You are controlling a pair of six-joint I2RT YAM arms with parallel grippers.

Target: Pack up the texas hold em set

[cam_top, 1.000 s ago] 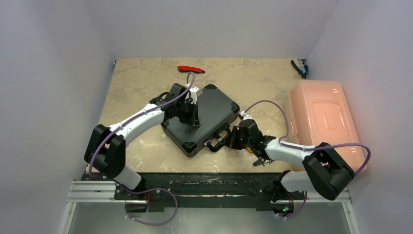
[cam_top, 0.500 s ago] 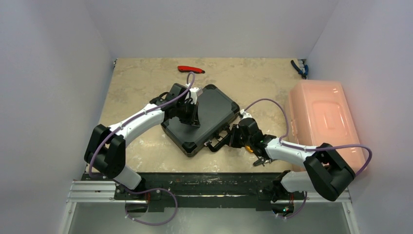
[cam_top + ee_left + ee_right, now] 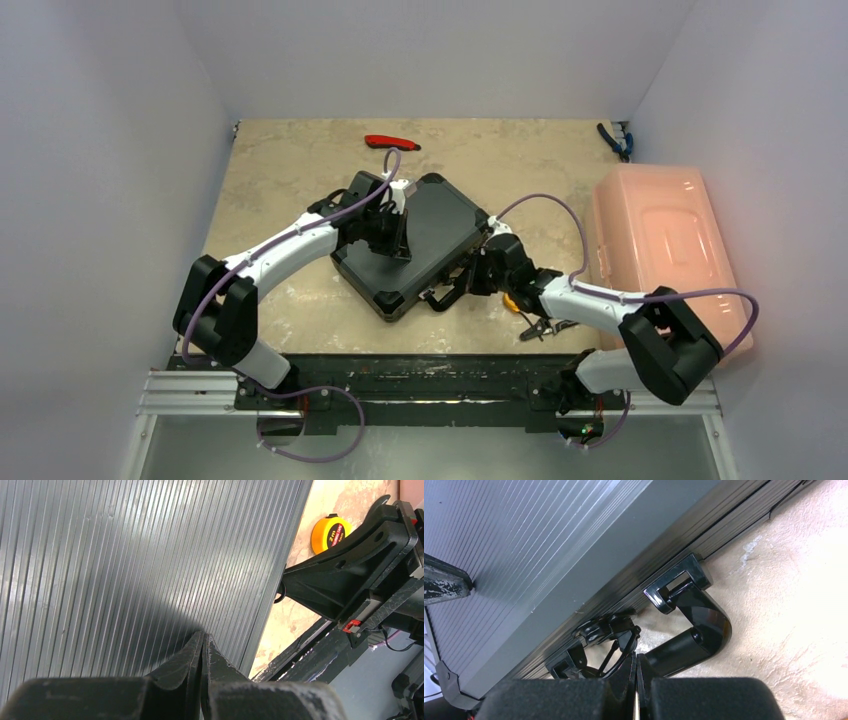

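The texas hold em set's black ribbed briefcase (image 3: 432,225) lies closed on the table, turned at an angle; its contents are hidden. My left gripper (image 3: 401,251) is shut, and its tips (image 3: 202,636) rest on the ribbed lid (image 3: 125,555). Against the case's near right side my right gripper (image 3: 468,283) is also shut. In the right wrist view the right gripper (image 3: 635,656) has its tips at the wire latch (image 3: 611,629), beside the glossy black handle (image 3: 696,630). Nothing sits between either pair of fingers.
An orange-yellow tape measure (image 3: 328,532) lies by my right arm, with black-handled pliers (image 3: 540,328) near it. A translucent pink box (image 3: 660,250) fills the right side. At the back lie a red-handled tool (image 3: 392,142) and blue-handled pliers (image 3: 613,140).
My right gripper has shifted slightly up and left, closer to the case's side by the handle. The left arm and the case have not moved.
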